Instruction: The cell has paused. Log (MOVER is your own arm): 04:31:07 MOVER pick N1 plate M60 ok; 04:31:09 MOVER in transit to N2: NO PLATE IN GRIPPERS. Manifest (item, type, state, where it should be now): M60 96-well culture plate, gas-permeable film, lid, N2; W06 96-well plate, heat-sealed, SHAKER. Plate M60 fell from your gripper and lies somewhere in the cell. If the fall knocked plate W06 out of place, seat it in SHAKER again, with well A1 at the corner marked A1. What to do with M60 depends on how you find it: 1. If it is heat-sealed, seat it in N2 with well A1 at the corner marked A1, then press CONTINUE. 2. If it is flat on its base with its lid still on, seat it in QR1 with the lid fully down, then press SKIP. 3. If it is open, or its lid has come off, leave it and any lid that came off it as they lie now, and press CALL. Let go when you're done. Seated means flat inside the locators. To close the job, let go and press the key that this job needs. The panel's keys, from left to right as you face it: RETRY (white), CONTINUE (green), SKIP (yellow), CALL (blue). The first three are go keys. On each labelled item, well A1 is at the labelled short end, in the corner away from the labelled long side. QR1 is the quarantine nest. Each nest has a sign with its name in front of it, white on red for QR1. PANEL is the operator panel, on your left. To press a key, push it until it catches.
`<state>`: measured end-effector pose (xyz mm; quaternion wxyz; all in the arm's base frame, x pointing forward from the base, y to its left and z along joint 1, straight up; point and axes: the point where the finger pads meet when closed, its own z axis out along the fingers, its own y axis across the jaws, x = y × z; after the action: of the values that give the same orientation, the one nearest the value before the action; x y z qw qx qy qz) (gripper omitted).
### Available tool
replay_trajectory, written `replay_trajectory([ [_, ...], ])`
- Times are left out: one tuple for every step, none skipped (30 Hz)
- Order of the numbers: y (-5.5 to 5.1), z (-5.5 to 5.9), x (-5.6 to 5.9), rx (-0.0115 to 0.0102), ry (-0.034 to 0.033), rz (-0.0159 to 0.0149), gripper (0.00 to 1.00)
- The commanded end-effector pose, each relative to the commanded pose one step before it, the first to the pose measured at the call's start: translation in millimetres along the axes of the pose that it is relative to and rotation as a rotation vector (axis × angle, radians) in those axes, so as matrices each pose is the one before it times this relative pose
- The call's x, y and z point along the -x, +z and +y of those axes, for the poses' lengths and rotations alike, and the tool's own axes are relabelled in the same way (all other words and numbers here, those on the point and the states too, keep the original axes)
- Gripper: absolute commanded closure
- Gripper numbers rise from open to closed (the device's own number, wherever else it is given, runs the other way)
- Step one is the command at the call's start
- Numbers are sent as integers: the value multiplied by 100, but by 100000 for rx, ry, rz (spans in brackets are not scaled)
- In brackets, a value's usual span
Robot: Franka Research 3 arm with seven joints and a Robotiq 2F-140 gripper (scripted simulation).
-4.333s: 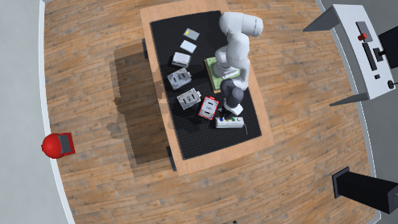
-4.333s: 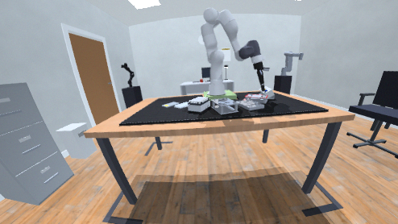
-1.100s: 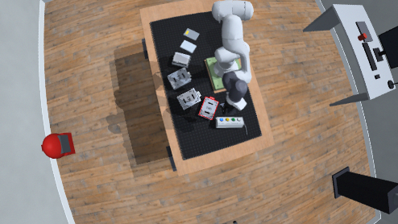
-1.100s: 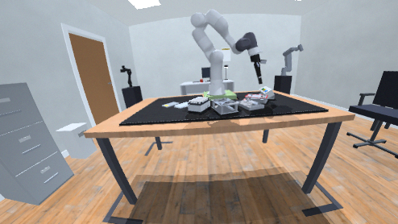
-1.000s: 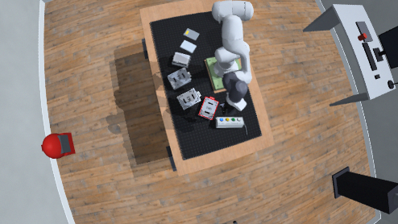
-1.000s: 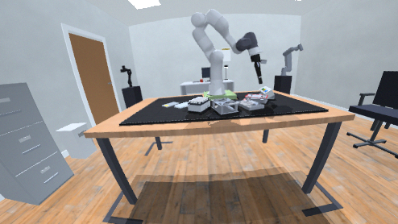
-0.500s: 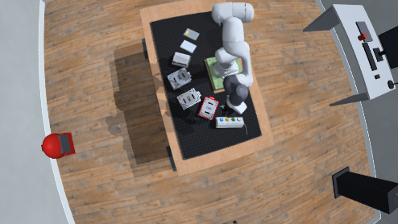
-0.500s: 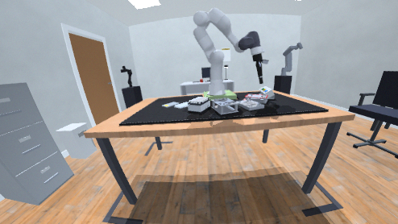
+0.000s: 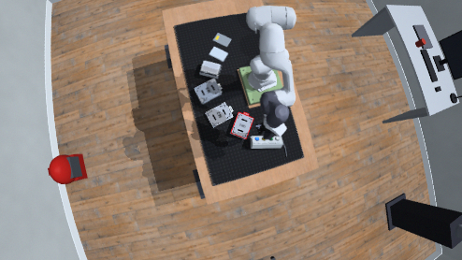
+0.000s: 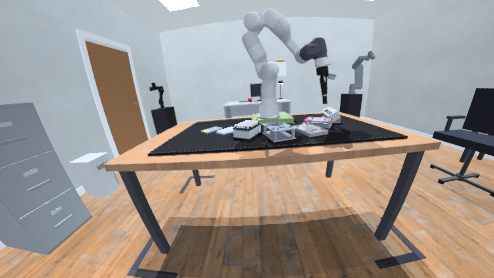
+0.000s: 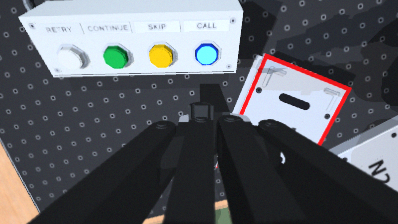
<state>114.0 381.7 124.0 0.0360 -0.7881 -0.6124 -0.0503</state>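
My gripper (image 11: 209, 99) is shut and empty. It hangs above the mat just in front of the operator panel (image 11: 132, 37), pointing between the yellow SKIP key (image 11: 161, 55) and the blue CALL key (image 11: 206, 53), clear of both. It also shows in the overhead view (image 9: 270, 127). The red-framed QR1 nest (image 11: 292, 102) beside the panel is empty. Far down the mat lies a white well plate (image 9: 210, 69). Beyond it lie a flat white piece (image 9: 218, 53) and a grey piece with a yellow tag (image 9: 222, 39). I cannot tell which of them is a lid.
Two grey nests (image 9: 208, 90) (image 9: 219, 114) stand between the plate and QR1, both empty. The green mount of my arm is partly hidden under it. The RETRY (image 11: 72, 56) and CONTINUE (image 11: 116, 56) keys are on the panel's left.
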Motion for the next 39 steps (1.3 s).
replay_trajectory([
  [96,49,263,-54,-1323,-3421,90],
  [-3,1,-42,1,1,-508,90],
  [-1,-3,-41,-4,-4,-501,90],
  [-2,-2,-41,-2,-2,-490,90],
  [-3,0,-40,0,0,-479,90],
  [0,0,0,0,0,0,90],
  [0,0,0,0,0,0,90],
  [-3,1,-39,1,1,-466,90],
  [-4,3,-38,3,3,-453,90],
  [-4,2,-37,2,2,-440,90],
  [-2,-3,-35,-4,-4,-429,90],
  [-2,-2,-34,-2,-2,-414,90],
  [-3,-1,-33,-1,-1,-398,90],
  [-3,0,-32,0,0,-381,90],
  [-4,1,-30,1,1,-364,90],
  [-4,2,-29,2,2,-347,90],
  [-4,3,-27,3,3,-330,90],
  [-3,0,-26,0,0,-314,90],
  [-2,-2,-24,-3,-3,-298,90],
  [-2,-2,-23,-2,-2,-279,90],
  [-2,-1,-21,-1,-1,-261,90],
  [-2,-1,-20,-1,-1,-242,90],
  [0,0,0,0,0,0,90],
  [0,0,0,0,0,0,90],
  [-2,0,-18,0,0,-224,90],
  [-2,0,-17,0,0,-205,90],
  [-2,0,-15,0,0,-187,90],
  [-2,1,-14,1,1,-170,90],
  [-2,1,-13,1,1,-152,90],
  [-2,1,-11,1,1,-135,90],
  [-2,1,-10,1,1,-119,90],
  [-2,1,-9,1,1,-103,90],
  [-1,1,-7,1,1,-88,90],
  [-1,1,-6,1,1,-74,90],
  [-1,1,-5,1,1,-61,90],
  [-1,0,-4,1,1,-48,90],
  [-1,0,-3,0,0,-37,90],
  [0,0,-2,0,0,-27,90],
  [0,0,-2,0,0,-19,90],
])
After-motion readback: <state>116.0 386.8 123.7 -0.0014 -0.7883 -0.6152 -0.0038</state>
